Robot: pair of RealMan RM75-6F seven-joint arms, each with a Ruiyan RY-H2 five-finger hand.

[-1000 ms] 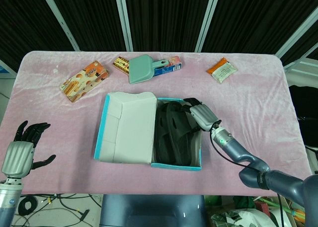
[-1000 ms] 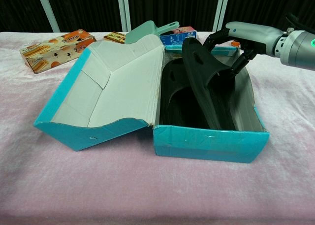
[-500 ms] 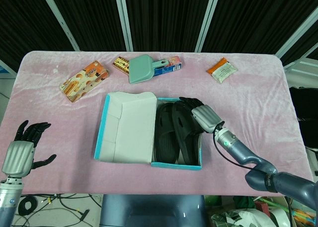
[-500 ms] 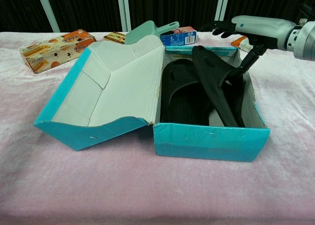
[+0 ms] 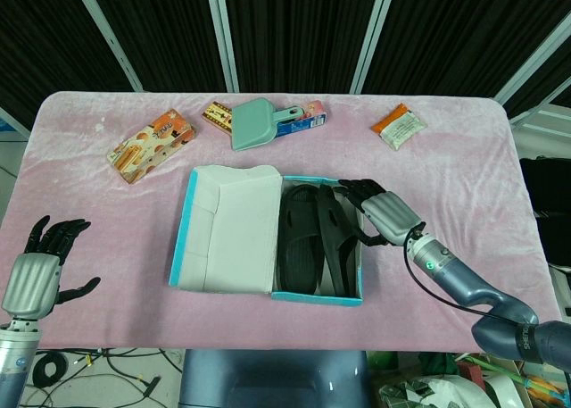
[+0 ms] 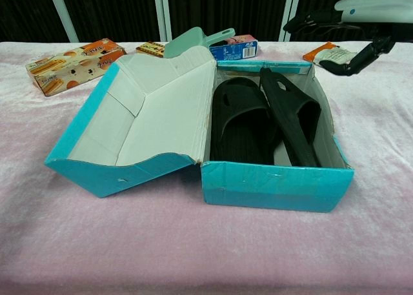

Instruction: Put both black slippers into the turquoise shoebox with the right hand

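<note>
The turquoise shoebox point(image 5: 326, 299) point(image 6: 277, 188) sits mid-table with its white-lined lid point(image 5: 230, 229) point(image 6: 155, 108) folded open to the left. Both black slippers lie inside it. One slipper point(image 5: 299, 238) point(image 6: 242, 117) lies flat on the left. The other slipper point(image 5: 337, 238) point(image 6: 292, 117) leans tilted against the box's right wall. My right hand point(image 5: 388, 219) point(image 6: 352, 20) hovers above the box's right edge, fingers spread, holding nothing. My left hand point(image 5: 40, 270) rests open at the table's near left corner, seen only in the head view.
At the back stand a snack box point(image 5: 150, 145) point(image 6: 71, 61), a mint dustpan point(image 5: 259, 124) point(image 6: 193, 40) over a blue box point(image 6: 235, 48), and an orange packet point(image 5: 398, 125) point(image 6: 329, 53). The pink cloth point(image 5: 464, 194) covers the table.
My right hand let go of the second slipper and lifted up and to the right, away from the box. That slipper settled lower inside, leaning on the right wall. My left hand stayed put.
</note>
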